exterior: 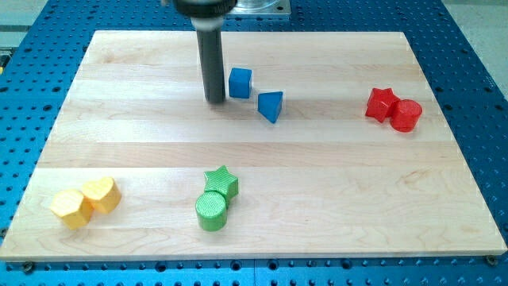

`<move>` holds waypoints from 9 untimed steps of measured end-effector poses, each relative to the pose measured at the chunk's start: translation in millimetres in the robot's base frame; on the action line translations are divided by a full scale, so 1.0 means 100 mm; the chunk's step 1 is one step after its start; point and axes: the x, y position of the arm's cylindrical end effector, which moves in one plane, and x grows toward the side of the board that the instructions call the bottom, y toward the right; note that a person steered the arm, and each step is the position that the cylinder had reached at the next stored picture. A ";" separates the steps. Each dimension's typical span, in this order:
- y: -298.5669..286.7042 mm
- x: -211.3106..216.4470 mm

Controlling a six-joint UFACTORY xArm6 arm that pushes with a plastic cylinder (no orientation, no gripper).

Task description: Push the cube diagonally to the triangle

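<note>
A blue cube [240, 83] sits near the view's top middle on the wooden board [317, 183]. A blue triangle [271, 106] lies just down and to the right of the cube, a small gap between them. My tip [214, 100] rests on the board right beside the cube's left side, slightly lower than it in the view. The dark rod rises from there to the view's top edge.
A red star [381, 103] and a red cylinder [406, 115] touch at the view's right. A green star [221, 183] and a green cylinder [212, 211] sit at the bottom middle. Two yellow blocks [86, 202] lie at the bottom left.
</note>
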 end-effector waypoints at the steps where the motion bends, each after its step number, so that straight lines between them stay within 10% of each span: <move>1: 0.07 -0.09; 5: 1.07 -1.96; 9: 1.98 0.65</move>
